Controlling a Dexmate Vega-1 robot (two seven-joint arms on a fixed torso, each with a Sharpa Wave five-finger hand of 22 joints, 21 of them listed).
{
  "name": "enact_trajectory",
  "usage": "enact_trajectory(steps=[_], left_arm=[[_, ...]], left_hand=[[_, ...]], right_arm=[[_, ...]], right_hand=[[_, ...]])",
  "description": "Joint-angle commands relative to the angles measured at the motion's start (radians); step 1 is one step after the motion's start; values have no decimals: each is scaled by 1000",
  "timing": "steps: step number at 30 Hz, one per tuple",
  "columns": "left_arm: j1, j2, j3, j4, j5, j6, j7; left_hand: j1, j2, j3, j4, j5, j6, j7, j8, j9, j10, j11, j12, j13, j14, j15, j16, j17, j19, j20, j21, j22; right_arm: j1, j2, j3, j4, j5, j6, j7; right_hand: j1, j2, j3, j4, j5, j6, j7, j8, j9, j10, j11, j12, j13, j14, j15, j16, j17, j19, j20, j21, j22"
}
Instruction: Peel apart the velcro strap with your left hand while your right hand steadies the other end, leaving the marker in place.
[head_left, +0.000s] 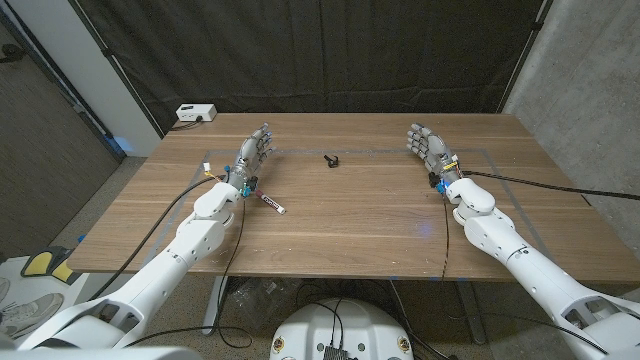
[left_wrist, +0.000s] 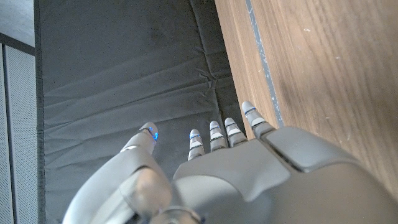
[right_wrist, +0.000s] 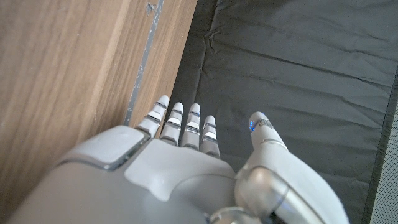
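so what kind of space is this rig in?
Looks like a lab test bay, not a home: a wooden table with a taped outline, a black curtain hung behind it, and cables running across the floor.

White glossy arm shells, black cables trailing along both forearms, grey metallic left hand and right hand with segmented silver-banded fingers, blue light on thumb tips.

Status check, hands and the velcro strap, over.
Left hand open, holding nothing. Right hand open, holding nothing. Velcro strap untouched at the table's far middle, between the hands. Marker lies by the left wrist, off the path.
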Motion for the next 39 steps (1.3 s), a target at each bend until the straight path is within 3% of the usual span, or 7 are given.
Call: enact_trajectory(steps=[1,6,12,17,22,34,39], left_arm=[[9,-1,-6,-10,-21,2,-17],[9,2,-6,-14,-28,10,-24],[9,3,-2,-11,-28,13,-32],[13,15,3,-17,-21,23,-36],[15,17,4,-13,-23,21,-45],[8,26,6,-13,-21,26,-60],[6,28,5,-13,-25,28,-66]], left_hand=[[8,1,7,-3,6,2,-7,0,0,0,5,6,5,-4,-6,5,4,5,-6,7,5],[10,2,8,-6,5,4,-7,-5,-3,-2,4,8,4,-5,-3,5,3,5,2,6,6],[11,3,9,-7,5,3,-8,-9,-5,-3,3,10,4,-3,6,7,3,4,15,5,6],[11,6,10,-7,4,4,1,-15,-6,-3,7,13,5,14,29,14,4,3,28,4,7],[9,9,10,-6,3,19,14,-14,-7,10,17,20,6,32,39,21,6,5,36,4,9],[6,11,10,-5,2,41,30,-14,-7,28,25,29,7,53,42,27,9,11,40,6,10],[5,12,10,-5,2,51,31,-13,-7,38,26,33,8,62,42,29,10,15,41,7,11]], right_arm=[[-7,-17,-9,-34,-33,-23,-38],[-16,-103,-44,-179,-161,-167,-157],[5,-166,-86,-288,-281,-276,-205],[12,-184,-111,-355,-395,-324,-275],[33,-211,-153,-464,-526,-480,-328],[138,-226,-283,-598,-769,-814,-293],[178,-218,-330,-602,-843,-871,-266]], right_hand=[[8,-1,1,-2,6,12,5,7,3,9,11,11,3,20,7,9,5,18,4,8,5],[10,-1,0,-3,6,26,7,11,3,25,19,18,3,38,10,14,6,25,8,9,5],[10,4,-1,-2,7,60,6,19,4,56,17,30,4,76,3,24,7,39,12,13,7],[21,16,8,-6,12,129,14,33,5,120,13,51,4,138,-19,31,7,67,10,21,9],[27,20,14,-8,14,145,10,32,5,143,2,58,4,169,-35,34,7,79,11,26,10],[22,40,20,7,16,168,1,33,5,159,-12,59,4,201,-67,40,12,96,5,32,11],[23,43,22,8,17,177,-5,33,5,161,-17,59,3,203,-79,37,12,97,3,32,11]])
